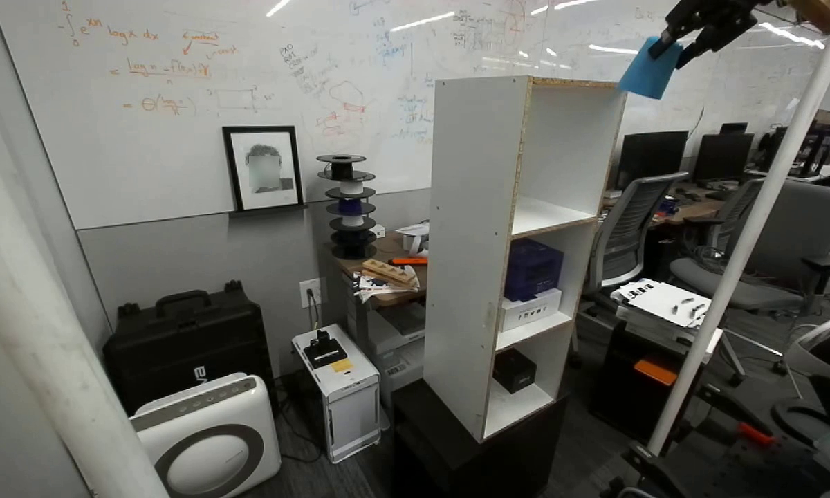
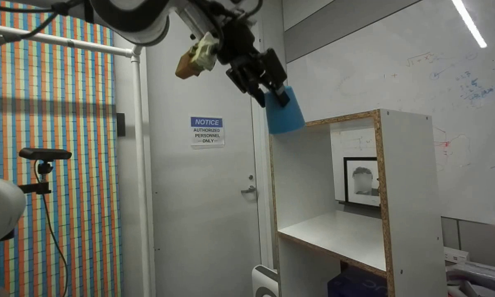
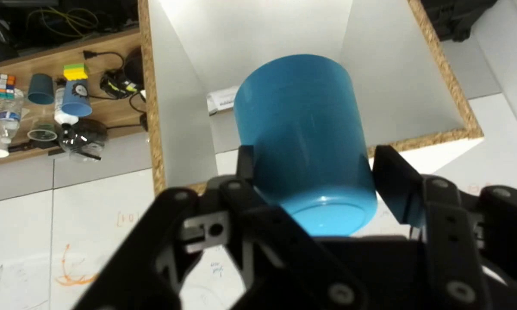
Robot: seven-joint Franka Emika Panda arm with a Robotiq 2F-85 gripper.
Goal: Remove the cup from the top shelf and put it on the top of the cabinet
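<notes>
A blue cup (image 1: 644, 75) is tilted with its wide end pointing down and away from my gripper. It also shows in an exterior view (image 2: 286, 117) and in the wrist view (image 3: 303, 116). My gripper (image 3: 314, 172) is shut around the cup's sides near its narrow base. The cup is at about the height of the white cabinet's (image 1: 476, 242) top, by its upper front corner in both exterior views. I cannot tell whether it touches the edge (image 2: 342, 119). The top compartment's shelf board (image 1: 550, 216) is bare. The cabinet's top surface is hardly visible.
The middle compartment holds a dark blue box (image 1: 534, 268) on a white box (image 1: 531, 311); the lowest holds a black box (image 1: 514, 370). White poles (image 1: 747, 242) stand near the arm. A whiteboard (image 1: 180, 83) is behind. A desk with cups and bottles (image 3: 77, 94) lies beside the cabinet.
</notes>
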